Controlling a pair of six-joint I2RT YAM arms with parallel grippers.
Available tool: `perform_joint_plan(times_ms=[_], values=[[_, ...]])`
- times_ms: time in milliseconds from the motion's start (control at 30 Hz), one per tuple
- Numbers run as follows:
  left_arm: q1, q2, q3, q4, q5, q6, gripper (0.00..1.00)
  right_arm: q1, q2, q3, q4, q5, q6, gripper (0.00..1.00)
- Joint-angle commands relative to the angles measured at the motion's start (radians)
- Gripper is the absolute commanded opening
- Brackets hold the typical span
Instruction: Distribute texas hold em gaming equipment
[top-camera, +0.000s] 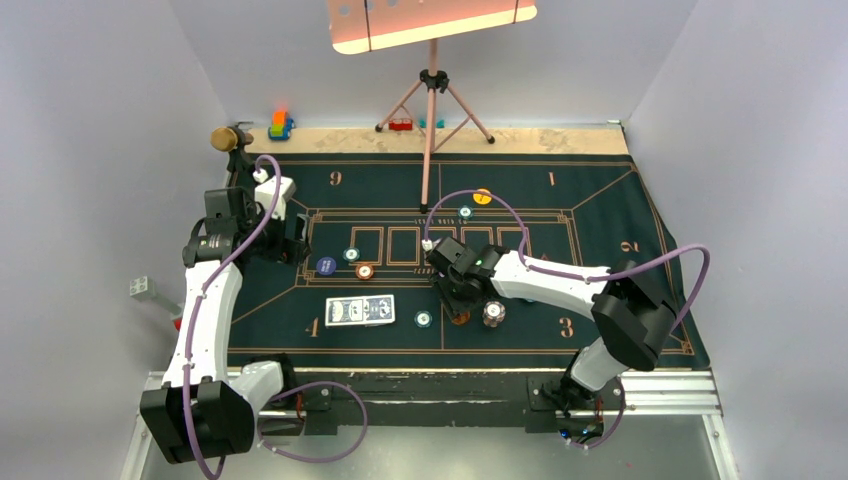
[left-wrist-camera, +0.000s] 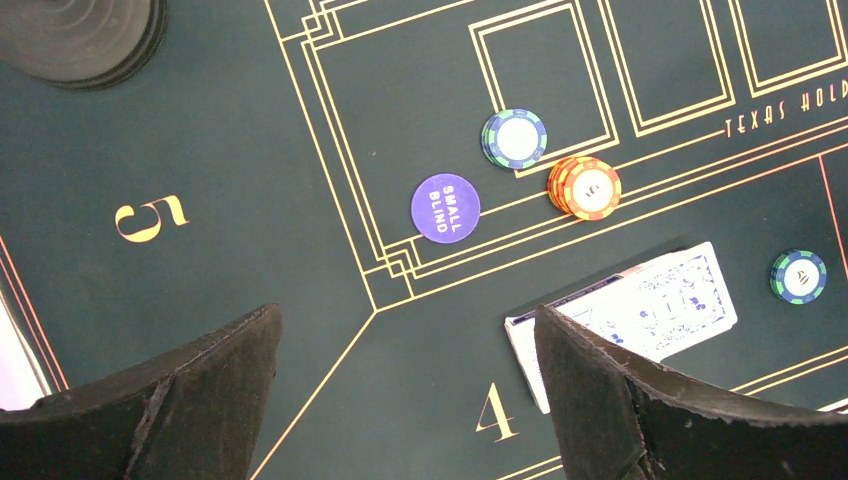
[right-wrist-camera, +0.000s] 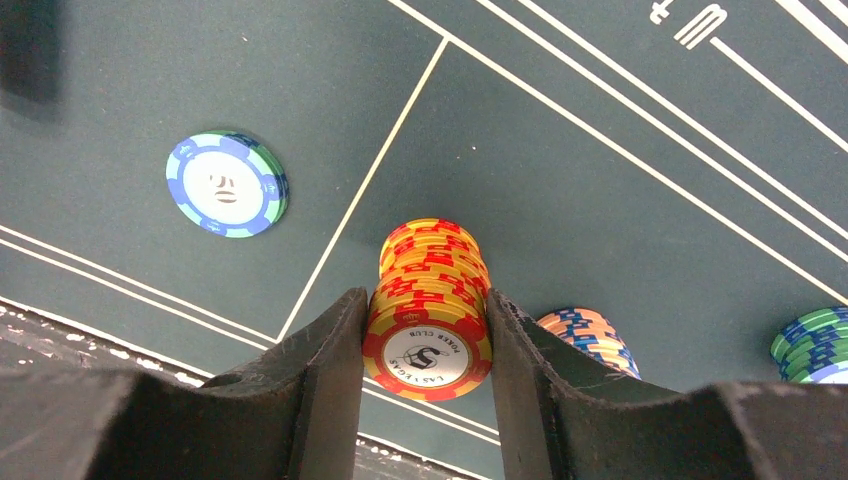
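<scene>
— Step in hand?
— Seemingly setting down the orange stack (right-wrist-camera: 430, 280) at a seat. Standing upright on the mat (top-camera: 600, 200), near the front edge, just beside a pale stack (right-wrist-camera: 585, 335). Not yet released, by the look.
— Next?
— Probably letting go, keeping the column square, then withdrawing without it.
— And the right gripper (right-wrist-camera: 427, 300)?
— Closed to the width of the stack, with pads (right-wrist-camera: 330, 380) pressed against both sides. Gripping, apparently.
— The left gripper (left-wrist-camera: 405, 315)?
— Spread fully wide, holding nothing, touching nothing. Hovering over the mat by the 4, with the cards (left-wrist-camera: 660, 300) just beside one finger.
</scene>
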Motion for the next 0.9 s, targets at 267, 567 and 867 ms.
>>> perform_joint_plan(times_ms=[267, 567, 867], values=[[0.009, -0.014, 0.001, 0.022, 0.012, -0.005, 1.0, -0.002, -0.019, 0.116, -0.09, 0.082, 0.008, 0.25], [0.01, -0.017, 0.0, 0.022, 0.01, -0.006, 1.0, -0.106, -0.022, 0.241, -0.108, 0.075, -0.008, 0.22], [0.01, -0.023, -0.002, 0.021, 0.01, -0.003, 1.0, -0.36, 0.106, 0.452, -0.123, 0.097, -0.019, 0.22]])
